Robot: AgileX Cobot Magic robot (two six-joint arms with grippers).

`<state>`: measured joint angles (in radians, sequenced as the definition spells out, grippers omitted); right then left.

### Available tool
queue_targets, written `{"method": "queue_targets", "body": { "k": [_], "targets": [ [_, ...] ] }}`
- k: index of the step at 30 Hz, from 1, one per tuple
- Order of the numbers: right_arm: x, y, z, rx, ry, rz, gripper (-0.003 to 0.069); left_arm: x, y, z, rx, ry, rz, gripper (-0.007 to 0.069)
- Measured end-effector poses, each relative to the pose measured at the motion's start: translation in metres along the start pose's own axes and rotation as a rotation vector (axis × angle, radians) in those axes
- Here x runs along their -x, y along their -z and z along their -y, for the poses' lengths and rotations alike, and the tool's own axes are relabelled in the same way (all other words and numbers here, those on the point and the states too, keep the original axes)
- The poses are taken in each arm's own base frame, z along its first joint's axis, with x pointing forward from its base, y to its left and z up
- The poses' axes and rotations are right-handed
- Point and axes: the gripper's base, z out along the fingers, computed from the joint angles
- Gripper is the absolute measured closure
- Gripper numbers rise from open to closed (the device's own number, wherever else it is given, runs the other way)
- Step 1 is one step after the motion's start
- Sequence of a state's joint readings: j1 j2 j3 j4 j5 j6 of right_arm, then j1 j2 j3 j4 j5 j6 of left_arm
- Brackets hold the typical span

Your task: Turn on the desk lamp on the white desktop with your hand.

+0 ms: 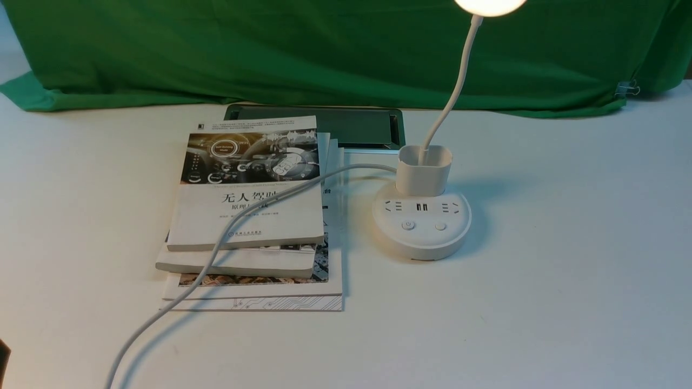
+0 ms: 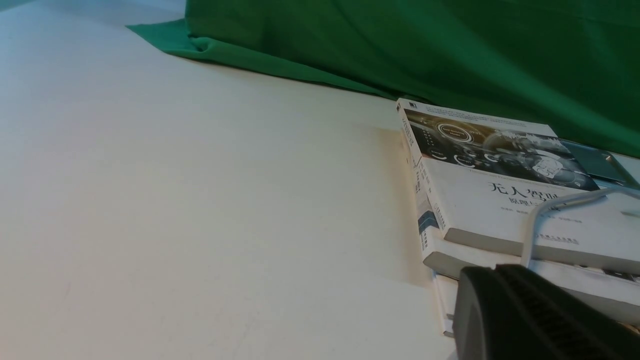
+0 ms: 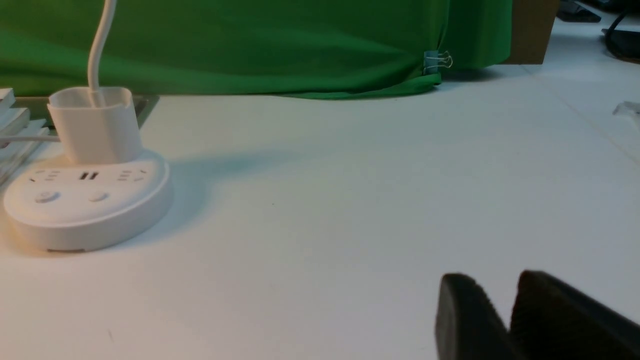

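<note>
a: nearest, lower right of the wrist frame?
b: the hand point(image 3: 492, 320), dark fingers slightly parted, holding nothing, above the white desktop point(image 3: 350, 200).
a: the left gripper point(image 2: 530, 315)?
b: can't tell.
a: farther?
b: the desk lamp point(image 1: 421, 219), right of centre, head glowing, beside the books point(image 1: 251, 216).

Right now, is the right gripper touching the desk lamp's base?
Apart. The right wrist view shows the right gripper well away from the desk lamp, with bare white desktop between them.
</note>
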<state>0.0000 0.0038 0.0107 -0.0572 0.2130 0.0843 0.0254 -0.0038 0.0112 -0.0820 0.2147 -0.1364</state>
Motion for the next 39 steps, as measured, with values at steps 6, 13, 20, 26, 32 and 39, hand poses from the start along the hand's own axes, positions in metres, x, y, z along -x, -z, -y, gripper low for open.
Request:
{"method": "queue_targets", "body": {
  "k": [6,13,20,26,32,39],
  "targets": [
    [0.0,0.0,0.0,0.0,0.0,0.0,0.0439,0.0,0.0,0.0,0.0,0.0,0.0,0.0603],
    [0.0,0.0,0.0,0.0,0.0,0.0,0.0426,0.0,0.0,0.0,0.0,-0.001,0.0,0.0603],
    [0.0,0.0,0.0,0.0,0.0,0.0,0.0422,0.0,0.0,0.0,0.0,-0.001,0.0,0.0603],
    [0.0,0.0,0.0,0.0,0.0,0.0,0.0422,0.0,0.0,0.0,0.0,-0.001,0.0,0.0603],
    [0.0,0.0,0.0,0.0,0.0,0.0,0.0422,0.0,0.0,0.0,0.0,-0.001,0.0,0.0603],
    [0.0,0.0,0.0,0.0,0.0,0.0,0.0422,0.0,0.0,0.0,0.0,-0.001,0.0,0.0603]
  ]
}}
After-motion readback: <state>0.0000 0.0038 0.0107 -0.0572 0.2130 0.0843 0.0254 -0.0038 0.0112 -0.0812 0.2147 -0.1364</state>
